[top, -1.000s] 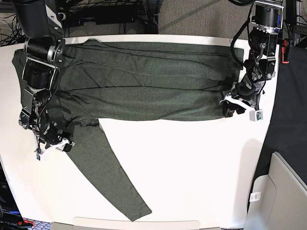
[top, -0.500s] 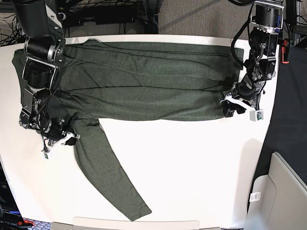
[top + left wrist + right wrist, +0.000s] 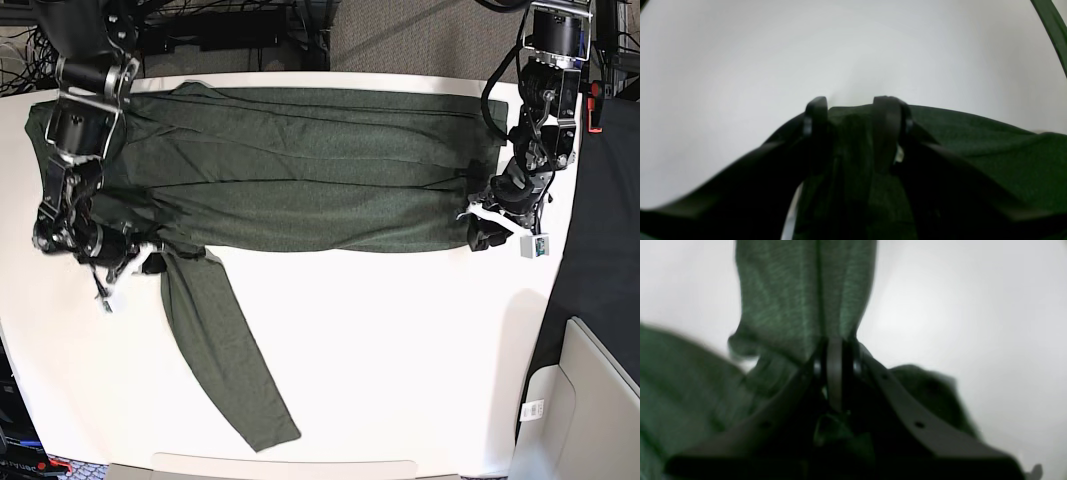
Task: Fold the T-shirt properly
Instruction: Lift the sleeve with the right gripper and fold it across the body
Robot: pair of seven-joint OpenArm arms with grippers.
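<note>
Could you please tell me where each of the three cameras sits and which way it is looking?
Base: overhead, looking down at the white table, the T-shirt and both arms.
Left wrist: on the left arm, looking past the left gripper at the shirt's edge.
Right wrist: on the right arm; the right gripper pinches green fabric.
All views share the shirt and table.

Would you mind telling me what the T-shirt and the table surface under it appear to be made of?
T-shirt: thin, soft knit fabric, matte heathered olive-green; it creases and drapes limply, and fine flecks show in the right wrist view.
Table: smooth, white, hard-looking sheet, perhaps laminate or painted board; it shows soft glare, and the exact material is unclear.
</note>
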